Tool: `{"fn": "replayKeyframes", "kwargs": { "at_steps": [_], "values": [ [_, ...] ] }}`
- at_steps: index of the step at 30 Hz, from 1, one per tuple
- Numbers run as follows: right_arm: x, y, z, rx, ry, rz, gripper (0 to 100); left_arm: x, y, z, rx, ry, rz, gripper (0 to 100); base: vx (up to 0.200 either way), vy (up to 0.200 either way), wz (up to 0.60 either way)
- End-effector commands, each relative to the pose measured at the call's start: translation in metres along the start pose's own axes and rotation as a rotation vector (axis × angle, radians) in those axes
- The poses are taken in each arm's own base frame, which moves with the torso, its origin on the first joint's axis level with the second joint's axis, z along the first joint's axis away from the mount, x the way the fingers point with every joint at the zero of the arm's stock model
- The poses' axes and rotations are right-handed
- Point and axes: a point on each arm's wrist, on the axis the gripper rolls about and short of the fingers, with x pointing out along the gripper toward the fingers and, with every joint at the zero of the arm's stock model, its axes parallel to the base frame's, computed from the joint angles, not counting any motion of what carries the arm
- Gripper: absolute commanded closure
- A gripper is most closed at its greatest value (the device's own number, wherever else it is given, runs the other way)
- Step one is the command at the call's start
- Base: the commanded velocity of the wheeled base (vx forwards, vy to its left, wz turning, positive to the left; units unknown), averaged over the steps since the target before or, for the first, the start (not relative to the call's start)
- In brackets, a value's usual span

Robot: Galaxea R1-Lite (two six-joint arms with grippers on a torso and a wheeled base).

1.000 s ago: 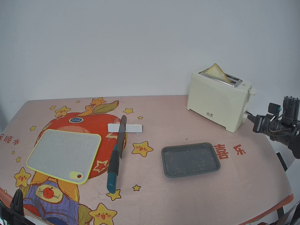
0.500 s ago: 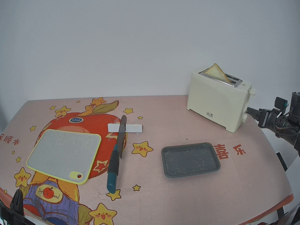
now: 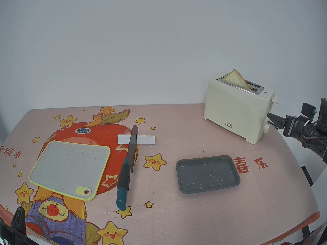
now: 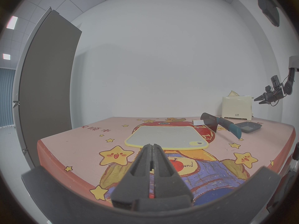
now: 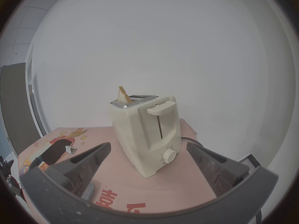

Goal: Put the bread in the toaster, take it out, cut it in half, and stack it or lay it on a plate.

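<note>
A toasted bread slice (image 3: 236, 78) sticks up tilted out of the cream toaster (image 3: 238, 111) at the table's back right; its lever (image 5: 160, 107) is up. My right gripper (image 3: 272, 118) hovers open just right of the toaster's lever end, level with its middle, fingers (image 5: 88, 162) spread wide and holding nothing. A teal-handled knife (image 3: 126, 169) leans on a white rest (image 3: 136, 139) mid-table. The grey cutting board (image 3: 69, 169) lies at the left, and the dark plate (image 3: 207, 173) is in front of the toaster. My left gripper (image 4: 151, 153) is shut and empty, low beyond the table's near left corner.
The toaster's cord (image 5: 190, 139) runs along the table behind it, near the right edge. Open tablecloth lies between the plate and the near edge. A white wall stands close behind the table.
My right gripper has risen beside the toaster. Bread, knife, board and plate have not moved.
</note>
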Motion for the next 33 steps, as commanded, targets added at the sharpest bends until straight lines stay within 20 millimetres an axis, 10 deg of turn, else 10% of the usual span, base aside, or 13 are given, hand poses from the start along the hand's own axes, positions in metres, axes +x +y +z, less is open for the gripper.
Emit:
{"fn": "replayKeyframes", "kwargs": {
  "at_steps": [1, 33],
  "values": [
    [-0.005, -0.001, 0.010, 0.001, -0.052, -0.043, 0, 0.001, 0.000, -0.005, 0.000, 0.016, 0.001, 100, 0.000, 0.000, 0.00],
    [-0.007, 0.001, 0.076, -0.163, 0.005, 0.204, 0, 0.001, 0.000, -0.005, 0.000, 0.016, -0.001, 100, 0.000, 0.000, 0.00]
  ]
}}
